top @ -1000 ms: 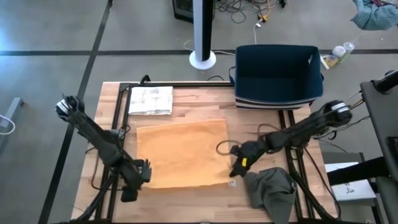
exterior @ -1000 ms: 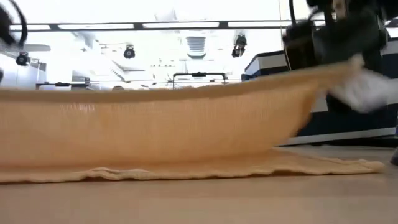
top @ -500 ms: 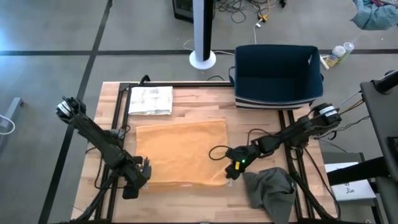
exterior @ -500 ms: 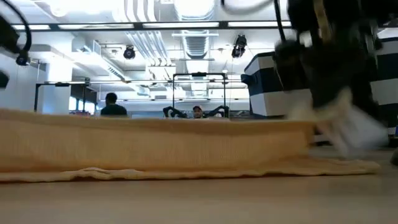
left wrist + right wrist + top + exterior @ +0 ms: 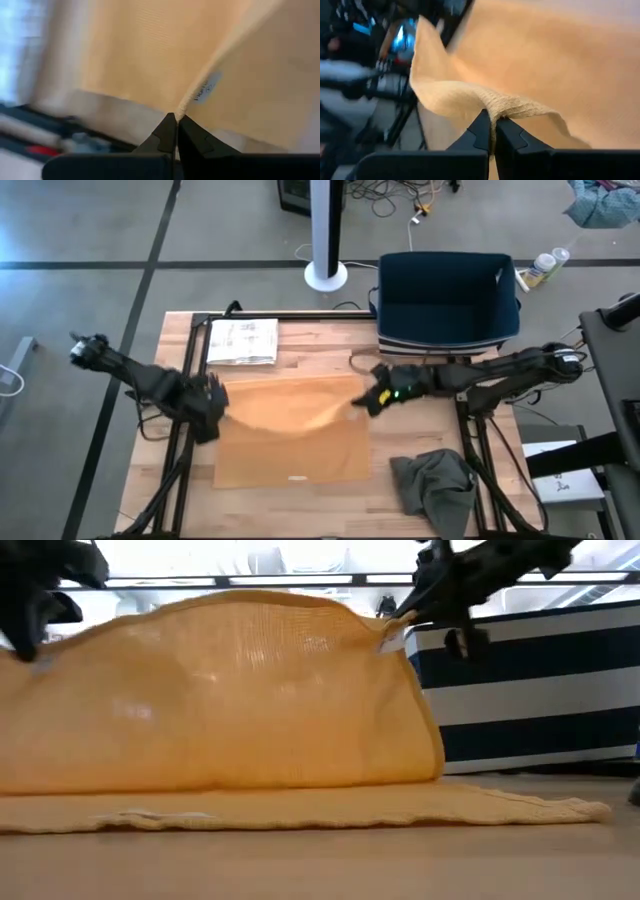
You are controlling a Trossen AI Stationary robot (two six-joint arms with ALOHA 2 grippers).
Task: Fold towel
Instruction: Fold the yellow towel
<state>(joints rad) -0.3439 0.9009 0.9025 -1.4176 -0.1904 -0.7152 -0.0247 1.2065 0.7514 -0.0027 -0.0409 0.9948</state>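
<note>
An orange towel (image 5: pixel 292 450) lies with its lower layer flat on the wooden table. Its upper part (image 5: pixel 230 690) is raised in an arch between my two grippers. My left gripper (image 5: pixel 212 408) is shut on the raised left corner, above the towel's left side. My right gripper (image 5: pixel 368 402) is shut on the raised right corner, above the towel's far right part. The held edge sags between them (image 5: pixel 295 425). A small white label (image 5: pixel 205 91) shows near the left corner. My left gripper pinches the towel's raised left corner (image 5: pixel 186 102) between its two shut fingers, coming steeply from above. The cloth hangs from the fingers down to the layer on the table. One layer or several, I cannot tell. My right gripper pinches the raised right corner (image 5: pixel 506 108) between its shut fingers, slanting down from the table's right side. The edge bunches into a small fold at the fingers. From there the cloth hangs slack toward the left gripper and down to the table.
A dark blue bin with striped sides (image 5: pixel 447 300) stands at the far right, close behind my right arm. A grey cloth (image 5: pixel 435 485) lies crumpled at the near right. A printed sheet (image 5: pixel 241 340) lies at the far left. Bare wood shows along the near edge.
Both grippers have risen and gone toward the table's far edge, staying shut on the towel's corners. The held edge has lifted from near the front edge into a tall arch. The lower layer has stayed flat on the table.
</note>
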